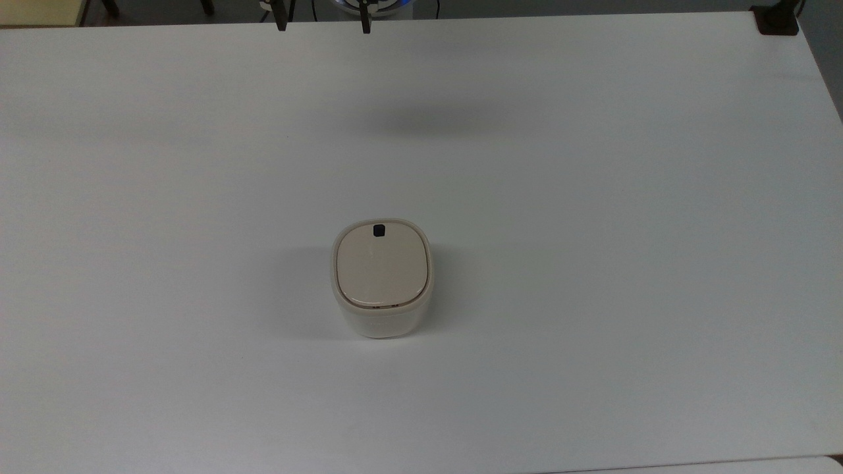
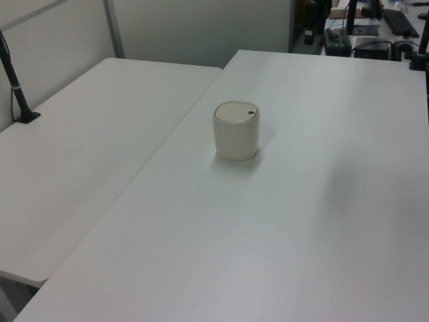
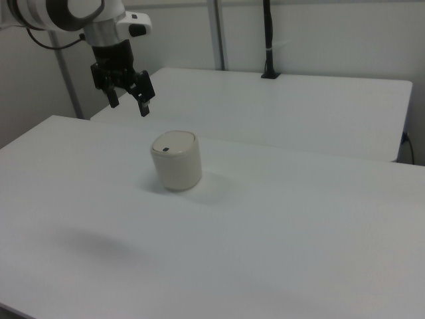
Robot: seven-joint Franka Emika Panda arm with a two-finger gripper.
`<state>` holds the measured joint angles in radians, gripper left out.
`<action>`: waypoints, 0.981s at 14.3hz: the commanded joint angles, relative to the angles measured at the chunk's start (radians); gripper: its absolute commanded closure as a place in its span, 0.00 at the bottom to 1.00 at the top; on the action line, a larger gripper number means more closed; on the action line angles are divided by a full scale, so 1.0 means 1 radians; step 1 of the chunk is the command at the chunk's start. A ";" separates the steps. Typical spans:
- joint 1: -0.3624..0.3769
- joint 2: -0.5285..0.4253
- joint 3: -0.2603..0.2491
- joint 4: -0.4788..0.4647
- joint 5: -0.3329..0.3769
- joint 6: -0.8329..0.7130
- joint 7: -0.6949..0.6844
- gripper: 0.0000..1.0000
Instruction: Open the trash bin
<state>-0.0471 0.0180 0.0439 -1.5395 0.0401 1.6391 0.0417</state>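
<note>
The small rounded-square trash bin (image 1: 382, 280) has a smooth cream-white plastic body and a flat beige lid (image 1: 382, 264) that sits flush inside a paler rim, closed. Its walls are plain and slightly glossy, with softly rounded corners, and it stands upright. A small black square button (image 1: 379, 230) is set into the lid close to one edge; in the top view that edge faces the top of the frame, while the opposite edge, with two faint hinge marks, faces the bottom. The lid is nearly as wide as it is long, so no long axis stands out.

The bin rests on a wide matte white bench (image 1: 593, 263), a little below the middle in the top view, and casts a soft shadow towards the top view's left. In the left view a second white bench (image 2: 87, 174) adjoins the first along a straight seam, with a black pole (image 2: 15, 80) clamped at its far side.

In the right view the black two-finger end effector (image 3: 127, 101) hangs in the air above and towards the right view's left of the bin, well apart from it, its fingers spread with nothing between them, below a white and black arm (image 3: 73, 12).
</note>
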 commanded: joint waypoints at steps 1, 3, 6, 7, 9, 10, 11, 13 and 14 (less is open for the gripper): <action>0.007 -0.016 -0.004 -0.024 0.010 0.024 -0.023 0.00; 0.007 -0.017 -0.004 -0.024 0.010 0.024 -0.023 0.00; 0.007 -0.017 -0.004 -0.024 0.012 0.022 -0.023 0.00; 0.006 -0.017 -0.004 -0.024 0.012 0.024 -0.022 0.00; 0.007 -0.015 -0.004 -0.024 0.014 0.025 -0.022 0.00; 0.007 -0.015 -0.004 -0.024 0.014 0.025 -0.022 0.00; 0.007 -0.015 -0.004 -0.024 0.014 0.025 -0.023 0.00; 0.007 -0.015 -0.004 -0.024 0.012 0.030 -0.026 0.00; 0.007 -0.013 -0.004 -0.024 0.012 0.031 -0.040 0.00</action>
<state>-0.0471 0.0181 0.0447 -1.5395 0.0401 1.6432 0.0409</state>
